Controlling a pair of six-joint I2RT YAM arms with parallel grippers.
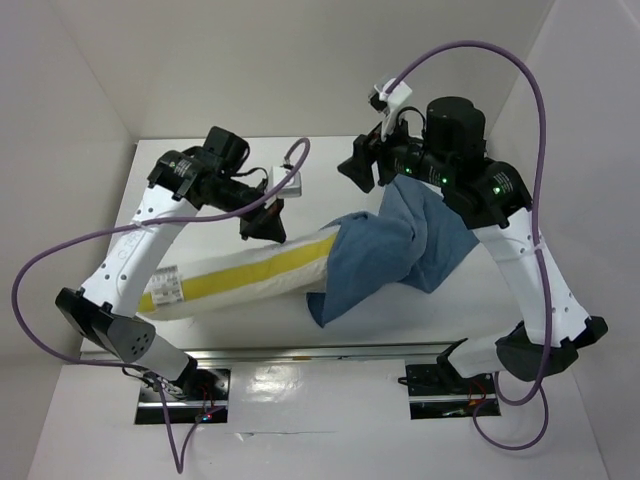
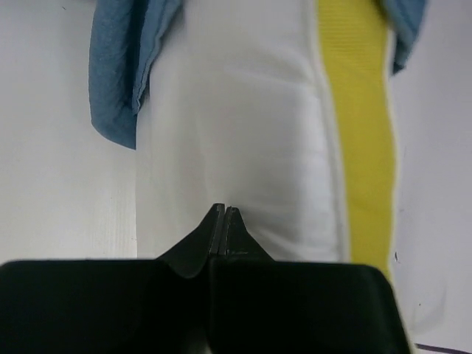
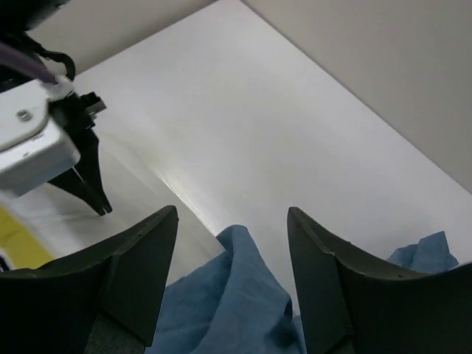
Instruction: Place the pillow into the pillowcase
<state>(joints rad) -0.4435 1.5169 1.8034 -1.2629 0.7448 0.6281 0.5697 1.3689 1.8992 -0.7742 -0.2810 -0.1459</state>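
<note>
The pillow [image 1: 250, 287] is lying lengthwise across the white table [image 1: 330, 150], its left part showing bare with a yellow stripe [image 1: 260, 266] running along it. Its right end is sitting inside the mouth of the wrinkled blue pillowcase [image 1: 400, 250], which is bunching up toward the right. The left claw [image 1: 262, 228] is pressing its fingers tightly together, tips well above the pillow's white top near the pillowcase's edge, and the right claw [image 3: 232, 212] is hovering with fingers open high above the pillowcase.
</note>
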